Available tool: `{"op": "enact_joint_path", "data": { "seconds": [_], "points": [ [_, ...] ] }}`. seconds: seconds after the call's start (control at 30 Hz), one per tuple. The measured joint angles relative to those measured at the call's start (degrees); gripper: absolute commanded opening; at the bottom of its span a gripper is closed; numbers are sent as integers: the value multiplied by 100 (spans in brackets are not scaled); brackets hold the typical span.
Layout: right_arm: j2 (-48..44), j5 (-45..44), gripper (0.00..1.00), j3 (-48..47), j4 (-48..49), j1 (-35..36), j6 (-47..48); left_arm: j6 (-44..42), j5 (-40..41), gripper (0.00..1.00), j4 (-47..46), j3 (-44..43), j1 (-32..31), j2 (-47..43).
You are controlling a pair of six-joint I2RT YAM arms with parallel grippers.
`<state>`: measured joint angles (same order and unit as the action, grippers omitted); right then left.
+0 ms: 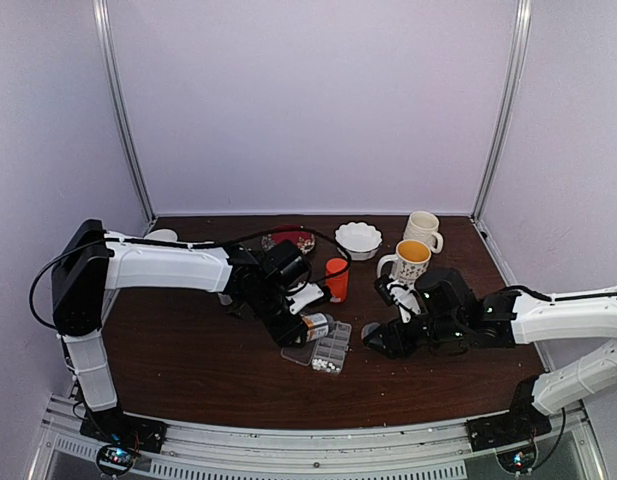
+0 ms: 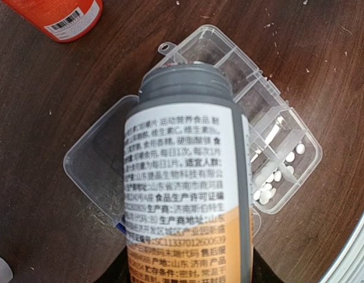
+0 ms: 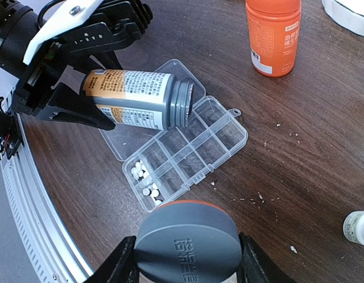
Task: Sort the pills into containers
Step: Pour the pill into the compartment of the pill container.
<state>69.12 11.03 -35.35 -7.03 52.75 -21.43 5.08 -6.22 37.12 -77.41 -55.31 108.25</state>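
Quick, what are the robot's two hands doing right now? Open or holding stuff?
Left gripper: shut on the gray bottle.
Right gripper: shut on the gray cap.

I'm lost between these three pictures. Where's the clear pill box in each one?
Top external: the pill organizer sits at centre, between the two arms.
Left wrist: centre to right, partly behind the grey bottle.
Right wrist: centre, below the grey bottle's mouth.
Shared landmark: the orange bottle, in all three.
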Motion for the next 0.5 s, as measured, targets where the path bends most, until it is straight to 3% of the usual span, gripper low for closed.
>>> {"op": "enact_joint_path", "data": {
  "seconds": [0.5],
  "points": [
    [229,2,0,-66,11,0,4,9,-11,6,280,-66,0,-101]
  ]
}}
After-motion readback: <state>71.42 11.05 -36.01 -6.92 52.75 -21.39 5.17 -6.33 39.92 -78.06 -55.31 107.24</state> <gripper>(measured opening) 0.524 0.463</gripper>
